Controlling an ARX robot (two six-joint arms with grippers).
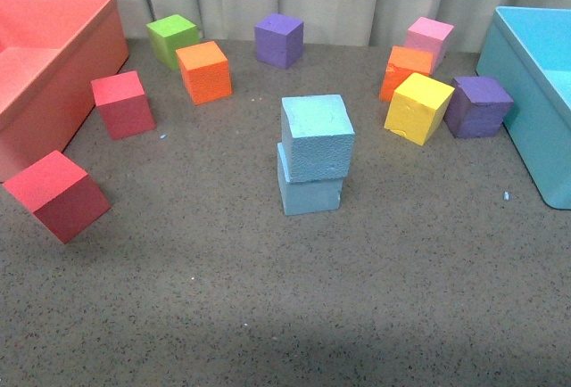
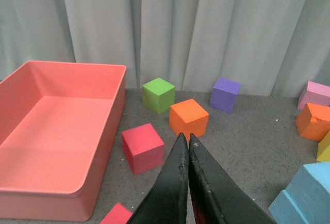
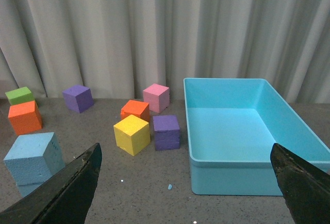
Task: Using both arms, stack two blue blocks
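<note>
Two blue blocks stand stacked upright, the upper one twisted.

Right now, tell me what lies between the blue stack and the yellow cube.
Nothing: in the front view only bare grey tabletop separates the stacked blue blocks from the yellow cube.

No readable text, labels, brands, numbers or signs anywhere: cubes, bins, curtain and surface all unmarked.
</note>
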